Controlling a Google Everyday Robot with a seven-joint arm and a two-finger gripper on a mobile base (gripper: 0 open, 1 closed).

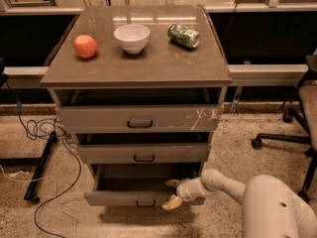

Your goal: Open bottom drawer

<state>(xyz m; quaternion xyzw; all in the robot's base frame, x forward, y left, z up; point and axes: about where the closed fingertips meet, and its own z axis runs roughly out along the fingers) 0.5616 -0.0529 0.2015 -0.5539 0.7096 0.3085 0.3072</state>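
Finding: the bottom drawer point(119, 198), lowest of three in the desk point(148, 68), stands pulled partly out. Its front sits clear of the desk's carcass and the dark interior is exposed. In my judgement the task is largely done, and only a further pull to full extension may remain.

The hand point(173, 193) is at the desk's lower right front, on the drawer front's upper edge, to the right of the black handle point(145, 203). Its fingers point(170, 203) are apart, one above the edge and one in front of the panel. Whether they press on the panel I cannot tell.

Surroundings: an apple point(85, 46), a white bowl point(132, 37) and a green can point(183, 35) lying on its side rest on the desk's top. Loose cables point(44, 133) and a black stand leg point(42, 165) lie on the floor to the desk's left. An office chair point(297, 128) stands to its right. Nothing lies on the floor in front of the desk where the drawer travels.
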